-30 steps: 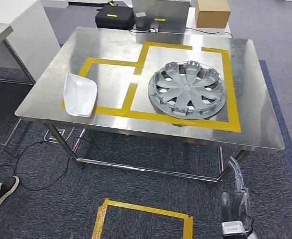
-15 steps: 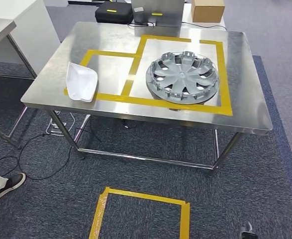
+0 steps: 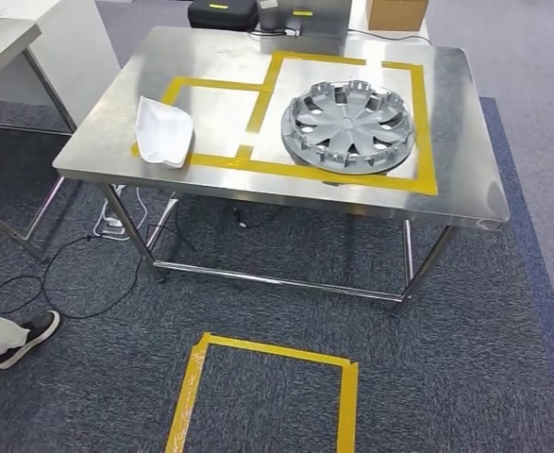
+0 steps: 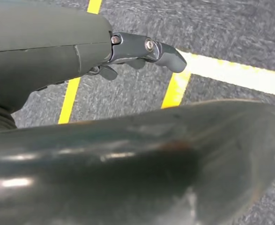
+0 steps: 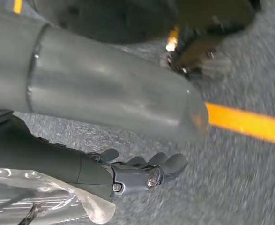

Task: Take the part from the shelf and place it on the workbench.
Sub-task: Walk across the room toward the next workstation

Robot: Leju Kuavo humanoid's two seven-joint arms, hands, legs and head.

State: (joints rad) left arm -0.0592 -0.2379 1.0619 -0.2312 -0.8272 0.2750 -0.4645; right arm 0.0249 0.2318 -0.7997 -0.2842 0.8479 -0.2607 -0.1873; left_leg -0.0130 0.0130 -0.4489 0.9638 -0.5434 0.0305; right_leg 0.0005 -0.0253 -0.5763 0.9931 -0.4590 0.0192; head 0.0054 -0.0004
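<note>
A white moulded part [image 3: 163,132] lies on the steel workbench [image 3: 466,142], on the near left corner of a yellow-taped outline. A grey wheel cover [image 3: 347,113] rests inside the larger taped outline to its right. My left hand [image 4: 143,49] hangs over the dark carpet with its fingers stretched out and nothing in them. My right hand [image 5: 146,171] also hangs above the carpet, fingers extended and holding nothing. Both hands are well short of the bench.
A yellow tape square [image 3: 188,396] marks the carpet in front of the bench. A person's shoe [image 3: 27,335] stands at the left, near cables [image 3: 81,274] on the floor. Another table [image 3: 3,33] stands at the far left. A black case [image 3: 220,11] and a cardboard box [image 3: 394,11] sit behind the bench.
The whole picture has shifted: the camera has drawn back from the bench, which now sits higher and smaller. My right arm, at the bottom right one second ago, has left the head view.
</note>
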